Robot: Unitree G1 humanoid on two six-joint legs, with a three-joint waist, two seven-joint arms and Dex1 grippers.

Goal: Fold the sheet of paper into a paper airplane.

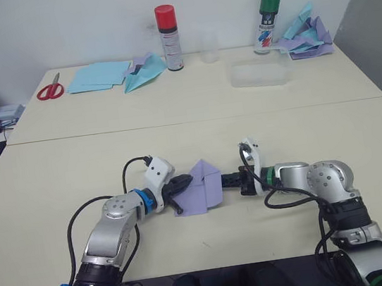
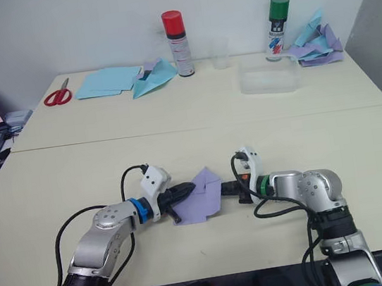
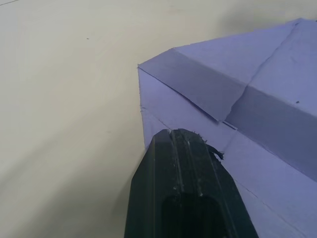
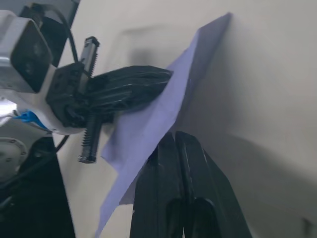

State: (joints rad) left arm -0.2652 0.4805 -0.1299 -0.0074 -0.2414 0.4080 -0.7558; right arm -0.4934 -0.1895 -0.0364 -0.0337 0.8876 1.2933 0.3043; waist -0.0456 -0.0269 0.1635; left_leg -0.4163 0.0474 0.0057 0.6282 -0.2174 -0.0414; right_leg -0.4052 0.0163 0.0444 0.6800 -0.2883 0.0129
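We see the sheet of paper [image 1: 201,188], partly folded, on the near table [image 1: 53,176] between both grippers. The left gripper [image 1: 182,184] has its fingers closed and presses on the left edge of the paper. The right gripper [image 1: 226,180] is closed under the right edge.

Pale lavender sheet of paper [image 1: 201,188] between my black left gripper [image 1: 180,184] and black right gripper [image 1: 229,179]. Upper frame: red scissors [image 1: 49,89], light blue sheets [image 1: 98,75], red-capped can [image 1: 170,38], green-capped can [image 1: 268,20].
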